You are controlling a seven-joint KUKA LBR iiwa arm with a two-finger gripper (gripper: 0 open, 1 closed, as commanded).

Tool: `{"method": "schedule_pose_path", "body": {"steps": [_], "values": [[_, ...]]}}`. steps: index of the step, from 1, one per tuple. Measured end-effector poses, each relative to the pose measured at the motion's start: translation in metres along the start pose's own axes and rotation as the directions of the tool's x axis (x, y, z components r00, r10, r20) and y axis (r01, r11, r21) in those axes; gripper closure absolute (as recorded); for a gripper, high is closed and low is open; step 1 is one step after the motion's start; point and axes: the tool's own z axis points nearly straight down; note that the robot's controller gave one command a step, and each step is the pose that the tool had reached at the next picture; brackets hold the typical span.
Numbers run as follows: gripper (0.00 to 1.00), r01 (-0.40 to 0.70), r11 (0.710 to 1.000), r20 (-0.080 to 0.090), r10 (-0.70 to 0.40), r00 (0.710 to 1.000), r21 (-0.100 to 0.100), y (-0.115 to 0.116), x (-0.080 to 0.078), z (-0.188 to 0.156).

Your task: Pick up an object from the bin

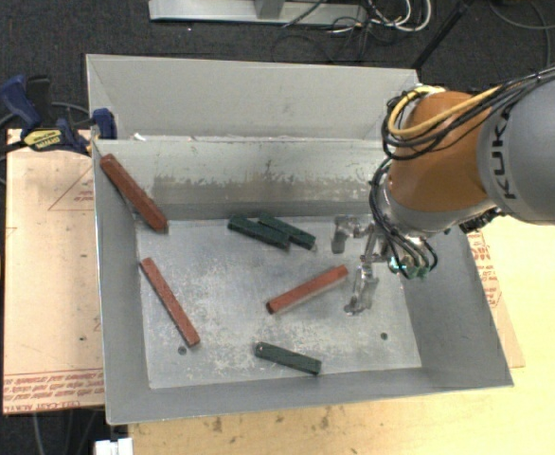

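Metal fingers (353, 265): mine, spread apart and empty, low over the floor at the bin's right-middle.
Nearest thing: red-brown bar (306, 290), lying flat and slantwise, its upper right end just beside my fingers.
Doing it well: I judge I should straddle the bar across its narrow width, back from the tip, then close.
Look: long, slim, square-edged, matte; likely rigid.
Further out: dark green bars (270, 231), grey metal bin (259, 368).
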Motion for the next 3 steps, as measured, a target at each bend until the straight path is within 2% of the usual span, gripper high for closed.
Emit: {"method": "schedule_pose_path", "body": {"steps": [1,2,3], "values": [[0.00,0.069,0.998,0.006,-0.069,0.998,0.000,0.011,-0.030,0.083],[1.00,0.070,0.998,0.008,-0.070,0.998,0.001,0.011,-0.031,0.078],[1.00,0.264,0.964,0.017,-0.264,0.964,0.005,0.030,-0.023,-0.058]]}}
